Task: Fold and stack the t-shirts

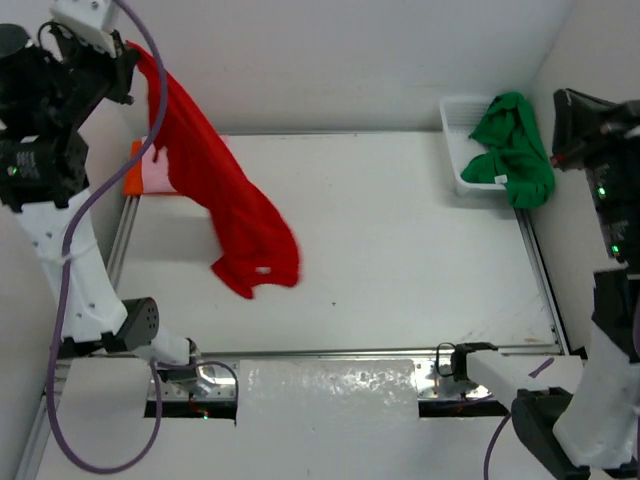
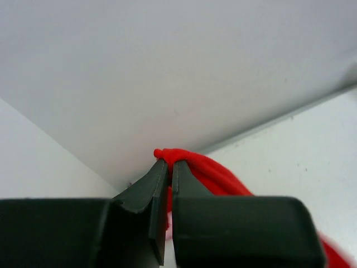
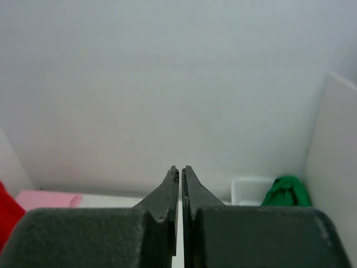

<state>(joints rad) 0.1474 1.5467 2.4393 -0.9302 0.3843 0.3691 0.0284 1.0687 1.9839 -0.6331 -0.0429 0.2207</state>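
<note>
The red t-shirt [image 1: 225, 200] hangs in a long drape from my left gripper [image 1: 128, 52], which is raised high at the far left and shut on a bunched edge of the red cloth [image 2: 195, 167]. Its lower end hangs over the table near the middle left. Behind it a folded pink t-shirt [image 1: 155, 175] lies on an orange one [image 1: 133, 170]. The green t-shirt [image 1: 515, 150] sits crumpled in the white basket [image 1: 455, 125] at the far right. My right gripper [image 3: 180, 170] is shut on nothing, held up at the right edge beside the basket.
A white back wall and side walls enclose the table. Metal rails [image 1: 380, 352] run along the table's near edge and sides. A crinkled white sheet [image 1: 330, 395] covers the near middle between the two arm bases.
</note>
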